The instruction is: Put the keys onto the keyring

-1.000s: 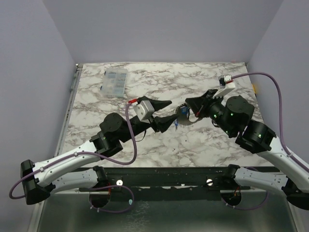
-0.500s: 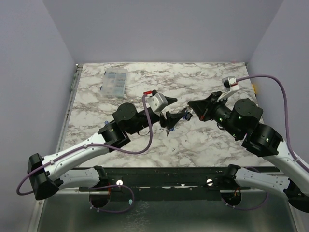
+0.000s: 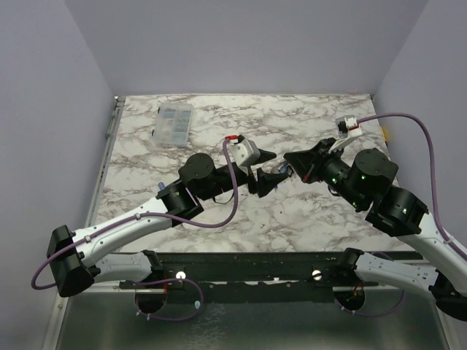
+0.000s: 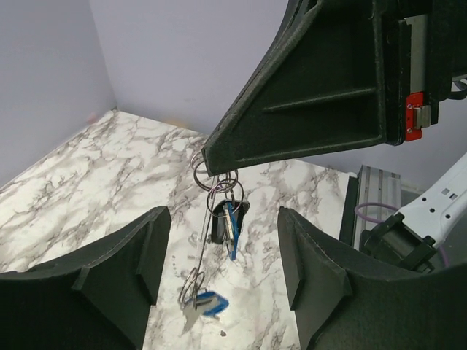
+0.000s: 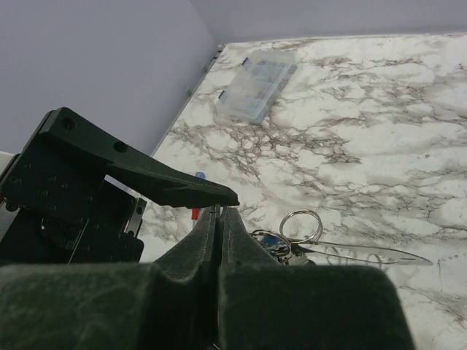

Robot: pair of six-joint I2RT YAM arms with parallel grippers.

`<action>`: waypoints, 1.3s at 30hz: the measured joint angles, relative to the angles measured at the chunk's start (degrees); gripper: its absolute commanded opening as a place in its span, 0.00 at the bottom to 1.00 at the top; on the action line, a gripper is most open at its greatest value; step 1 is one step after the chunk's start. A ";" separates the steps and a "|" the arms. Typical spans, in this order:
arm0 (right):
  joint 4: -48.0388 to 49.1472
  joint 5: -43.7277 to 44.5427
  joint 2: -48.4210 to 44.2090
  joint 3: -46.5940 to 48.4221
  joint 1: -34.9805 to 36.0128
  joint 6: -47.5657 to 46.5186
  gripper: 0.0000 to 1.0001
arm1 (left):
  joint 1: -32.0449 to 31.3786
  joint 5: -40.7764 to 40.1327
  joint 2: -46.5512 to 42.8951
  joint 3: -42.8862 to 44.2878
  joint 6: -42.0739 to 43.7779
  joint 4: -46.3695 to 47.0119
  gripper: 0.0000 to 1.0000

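Note:
My right gripper is shut on the keyring, a large thin grey ring that hangs edge-on from its fingertips above the table. A dark key and a blue key hang near the ring's top on small rings. Another blue-headed key hangs at the ring's bottom. My left gripper is wide open, with one finger on each side of the hanging bunch and touching nothing. In the right wrist view the shut fingertips show, with a small ring and the keyring's thin wire beside them.
A clear plastic compartment box lies at the table's back left and also shows in the right wrist view. A small blue item lies on the marble table beside the left arm. Both arms meet mid-table.
My left gripper has moved right and down, bringing its open fingers around the hanging bunch. My right gripper rose and moved slightly right, then held still, shut on the ring.

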 measured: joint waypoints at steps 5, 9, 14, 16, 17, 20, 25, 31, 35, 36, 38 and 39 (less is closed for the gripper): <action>0.00 -0.04 0.02 0.00 0.00 0.00 0.01 | 0.00 -0.11 0.11 0.00 0.22 0.59 0.57; 0.00 -0.39 0.07 0.04 0.00 0.00 0.01 | 0.00 -0.35 0.46 0.00 0.44 1.75 0.53; 0.00 -0.68 0.24 0.11 0.00 0.02 0.00 | 0.00 -0.52 2.03 -0.02 0.72 3.13 0.48; 0.00 -0.72 0.35 0.26 0.00 0.02 0.01 | 0.00 -0.59 2.69 -0.07 0.76 3.56 0.44; 0.02 -0.72 0.37 0.33 0.00 0.02 0.01 | 0.00 -0.66 2.97 -0.17 0.83 3.78 0.41; 0.04 -0.70 0.37 0.50 0.00 0.02 0.01 | 0.00 -0.87 3.72 -0.76 0.87 4.59 0.21; 0.02 -0.70 0.46 0.61 0.00 0.00 0.01 | 0.00 -1.33 4.39 -1.66 0.90 6.58 0.00; 0.00 -0.68 0.63 0.70 0.00 0.02 0.01 | 0.00 -1.73 4.37 -2.91 1.07 8.83 0.00; -0.09 -0.68 0.76 0.70 0.00 0.02 0.01 | 0.00 -1.77 4.33 -3.80 1.16 10.21 0.00; -0.15 -0.68 0.79 0.70 0.00 0.02 0.01 | 0.00 -1.77 4.31 -3.98 1.20 10.40 0.06; -0.28 -0.68 0.94 0.70 0.00 0.02 0.01 | 0.00 -1.75 4.20 -4.37 1.31 10.82 0.35; -0.37 -0.68 1.03 0.70 0.00 0.02 0.00 | 0.00 -1.66 4.15 -4.55 1.42 10.82 0.45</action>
